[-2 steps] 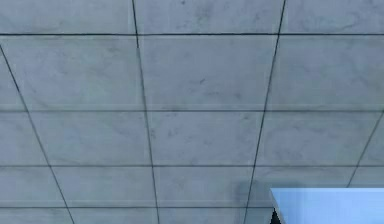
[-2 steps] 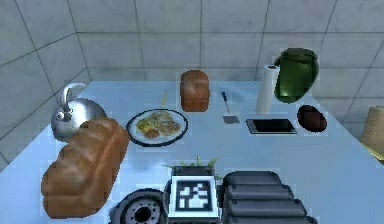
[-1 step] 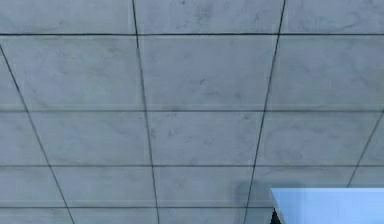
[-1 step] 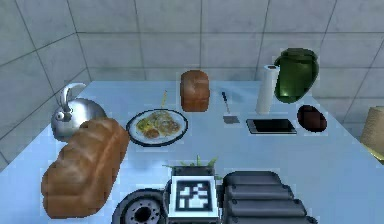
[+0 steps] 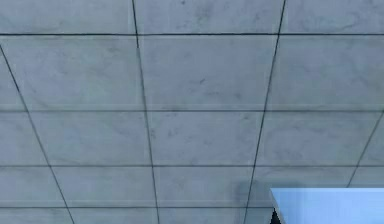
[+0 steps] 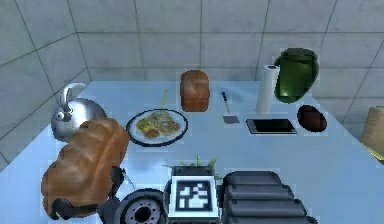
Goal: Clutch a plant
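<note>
- big brown loaf point(image 6: 85, 165) sits low left on the bench point(image 6: 330, 165); the fingers point(image 6: 118, 184) end right up against it, so can't tell if they're grasping anything
- plant, I reckon, is the spiky green tuft point(image 6: 192, 163) just right of the fingers, beyond the marker square point(image 6: 193, 196); so the grab wants a shift to the arm side view's right

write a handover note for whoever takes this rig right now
Tool: at the table's near edge, beside a brown loaf; cannot tell whether it holds anything.
Plant: thin green blades just beyond the arm's marker may be it; a dark green rounded thing stands at the arm side view's right.
Done: no clutch confirmed.
Left: clutch the plant.
</note>
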